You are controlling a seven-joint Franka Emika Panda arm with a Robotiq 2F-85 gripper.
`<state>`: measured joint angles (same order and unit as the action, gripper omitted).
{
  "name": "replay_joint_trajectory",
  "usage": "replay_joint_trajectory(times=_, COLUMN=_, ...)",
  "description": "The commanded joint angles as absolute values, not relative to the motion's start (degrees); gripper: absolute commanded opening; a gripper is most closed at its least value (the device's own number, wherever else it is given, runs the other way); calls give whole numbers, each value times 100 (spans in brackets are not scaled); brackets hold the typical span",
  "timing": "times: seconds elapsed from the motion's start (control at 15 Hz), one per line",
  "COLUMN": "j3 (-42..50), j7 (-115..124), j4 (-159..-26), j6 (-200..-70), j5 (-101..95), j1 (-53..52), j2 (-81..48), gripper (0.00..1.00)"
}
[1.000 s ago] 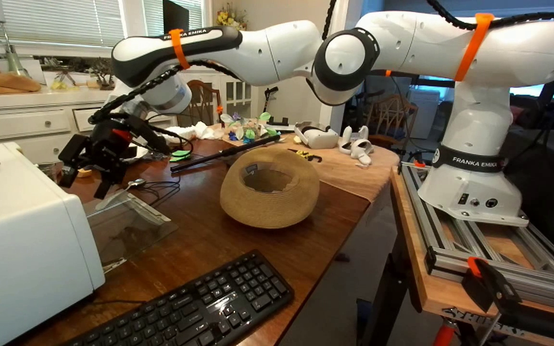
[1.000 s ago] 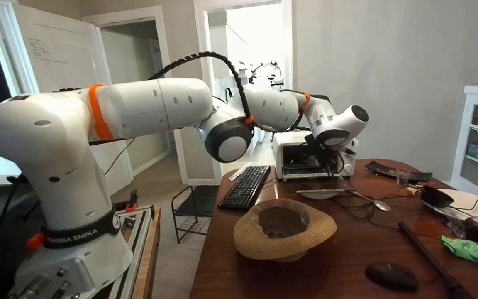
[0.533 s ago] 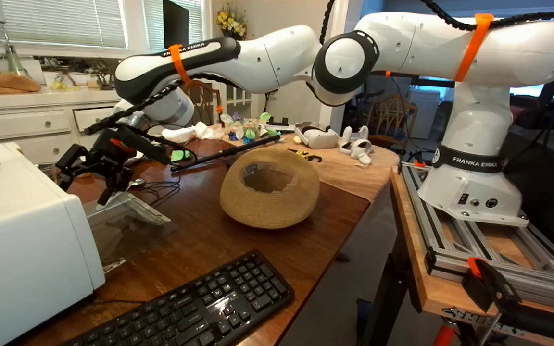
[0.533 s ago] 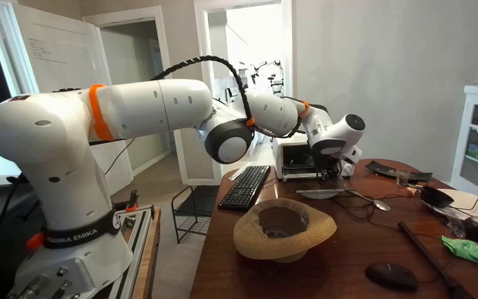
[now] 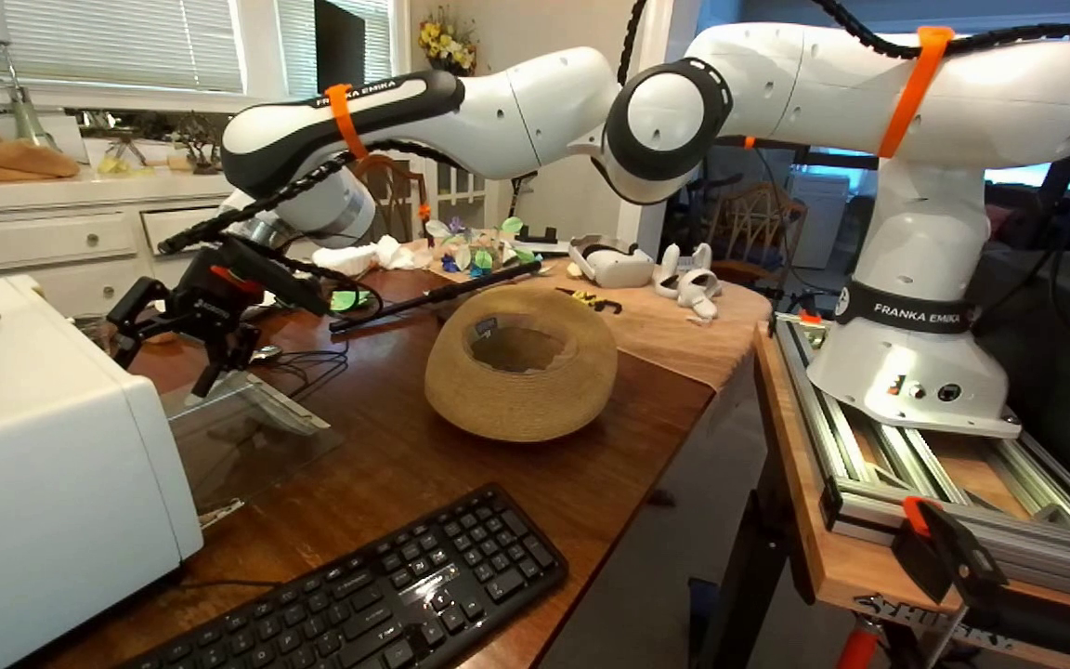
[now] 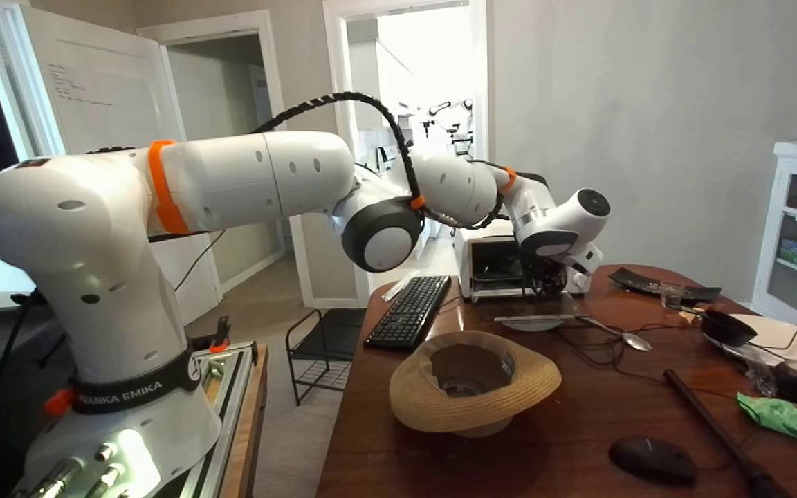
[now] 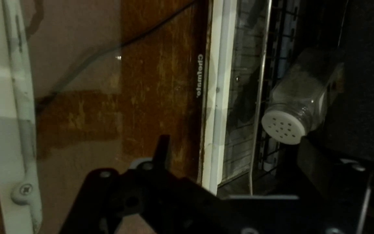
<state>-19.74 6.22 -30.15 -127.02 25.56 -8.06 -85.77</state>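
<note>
- We look across a glossy, red-brown wooden tabletop (image 6: pixel 385 453) in both exterior views.
- Over it we see a white, jointed robot arm (image 5: pixel 660 111), banded in orange and stretched out.
- On the tabletop we find a white, box-shaped toaster oven (image 5: pixel 43 465), its dark interior uncovered.
- We note a tan, woven, wide-brimmed hat (image 5: pixel 524 404) lying crown-down, apart from the oven.
- We see a long, black plastic keyboard (image 5: pixel 377 595) lying near the hat and beside the oven.
- We find the oven's clear, rectangular glass door (image 5: pixel 252 441) lowered in front of its opening.
- We see the black, two-fingered hand (image 5: pixel 163 373) over this door at the opening, its fingers (image 7: pixel 163 149) spread well apart.
- We spot a rounded black mouse (image 6: pixel 652 460) near the hat.
- In the wrist view we make out a small, clear, square-sided shaker (image 7: pixel 299 94) inside the oven, its round, white, perforated lid (image 7: pixel 283 126) just beside one finger; we cannot tell whether they touch.
</note>
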Motion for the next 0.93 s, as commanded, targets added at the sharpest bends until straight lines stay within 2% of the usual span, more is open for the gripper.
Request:
replay_joint_trajectory(times=0.0, j3=-1791, j7=1535, j4=-2946, j6=-12213, j5=2522, j1=-832, j2=-8576, gripper=100)
replay_joint_trajectory(times=0.47, j3=-1921, j7=2642, j4=-2907, j6=-10529, j5=2771, j1=-692, j2=-8521, gripper=100)
replay_joint_trajectory(times=0.87, j3=-2229, j7=3378, j4=-3101, j6=-10650, j5=3640, j1=-618, j2=-8510, gripper=100)
